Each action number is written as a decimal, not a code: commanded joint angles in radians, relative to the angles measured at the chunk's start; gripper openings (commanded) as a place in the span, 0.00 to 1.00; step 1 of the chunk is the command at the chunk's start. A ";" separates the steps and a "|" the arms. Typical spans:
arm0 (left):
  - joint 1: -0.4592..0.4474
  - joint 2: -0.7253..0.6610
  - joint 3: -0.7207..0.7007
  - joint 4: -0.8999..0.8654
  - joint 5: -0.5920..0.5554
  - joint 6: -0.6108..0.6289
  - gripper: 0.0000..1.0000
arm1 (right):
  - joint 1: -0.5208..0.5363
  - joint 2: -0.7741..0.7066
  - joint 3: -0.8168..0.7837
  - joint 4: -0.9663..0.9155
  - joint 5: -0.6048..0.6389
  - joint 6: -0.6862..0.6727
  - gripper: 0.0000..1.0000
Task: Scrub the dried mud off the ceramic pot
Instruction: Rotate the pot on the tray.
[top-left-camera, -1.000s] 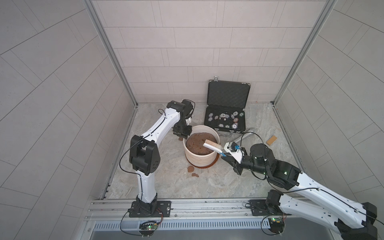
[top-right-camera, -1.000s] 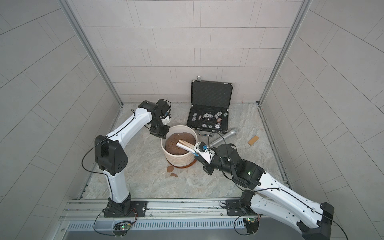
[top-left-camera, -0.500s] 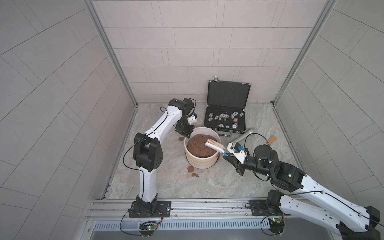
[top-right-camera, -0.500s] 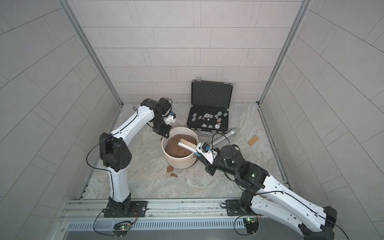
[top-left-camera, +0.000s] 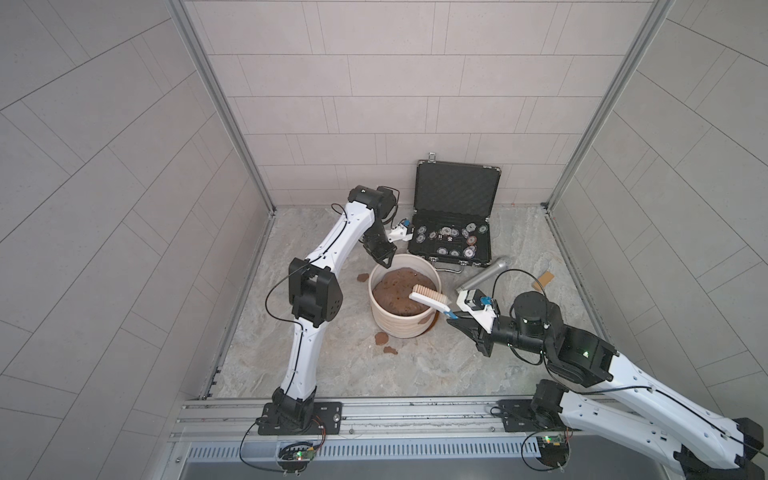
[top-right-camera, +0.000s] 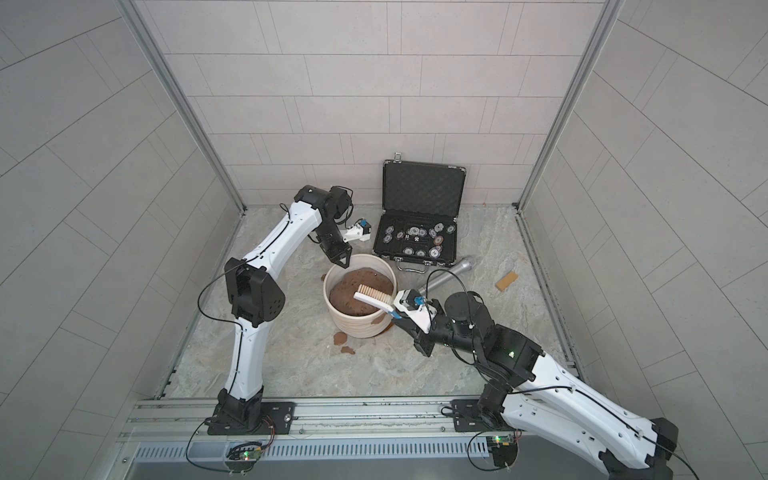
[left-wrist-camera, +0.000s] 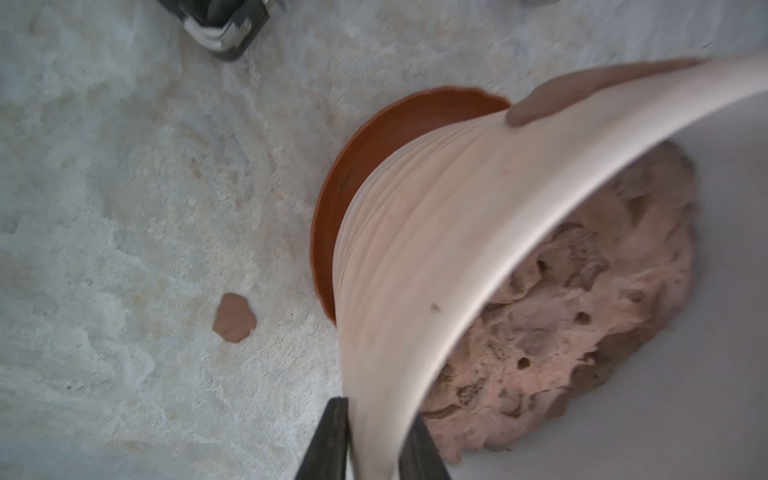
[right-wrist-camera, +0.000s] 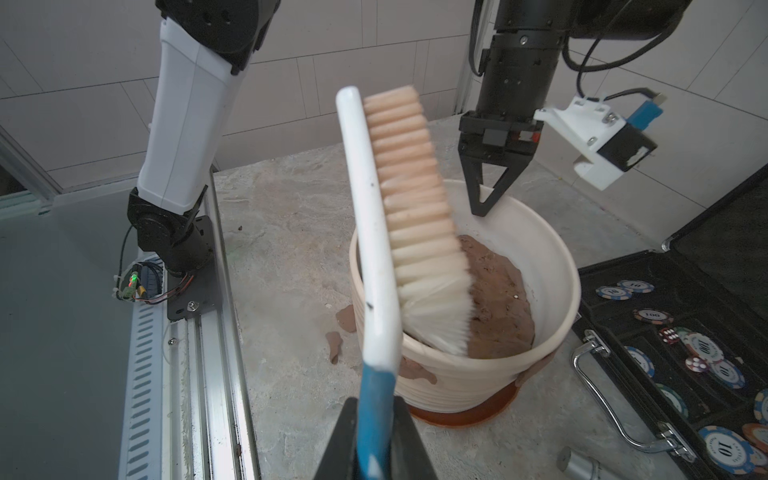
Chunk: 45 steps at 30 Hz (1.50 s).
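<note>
My right claw (right-wrist-camera: 376, 415) is clamped on the brush (right-wrist-camera: 399, 216), bristles over the right rim of the ceramic pot (top-left-camera: 401, 328) at mid-floor. My left claw (left-wrist-camera: 376, 440) straddles the far rim; gripping or loose, I cannot tell. Dried mud (right-wrist-camera: 417, 372) is on the pot's right wall, and there's open floor (top-left-camera: 415, 374) on the near side.

Soil (top-left-camera: 395, 297) in ceramic pot (top-left-camera: 399, 328), saucer (left-wrist-camera: 365, 145) under it, case (top-left-camera: 453, 195) behind

left claw (top-left-camera: 384, 263) moved back and right, turning the ceramic pot (top-left-camera: 399, 326) by its far rim, brush (top-left-camera: 428, 296) shifted slightly
</note>
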 joint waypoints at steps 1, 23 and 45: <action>-0.014 0.001 0.116 -0.069 0.128 0.082 0.35 | -0.001 0.004 -0.017 -0.014 -0.125 -0.023 0.00; 0.057 -0.576 -0.672 0.171 0.060 -0.616 1.00 | 0.000 0.166 0.028 0.071 -0.159 -0.053 0.00; 0.032 -0.396 -0.666 0.229 -0.025 -0.706 0.41 | -0.001 0.083 -0.014 0.102 -0.114 -0.027 0.00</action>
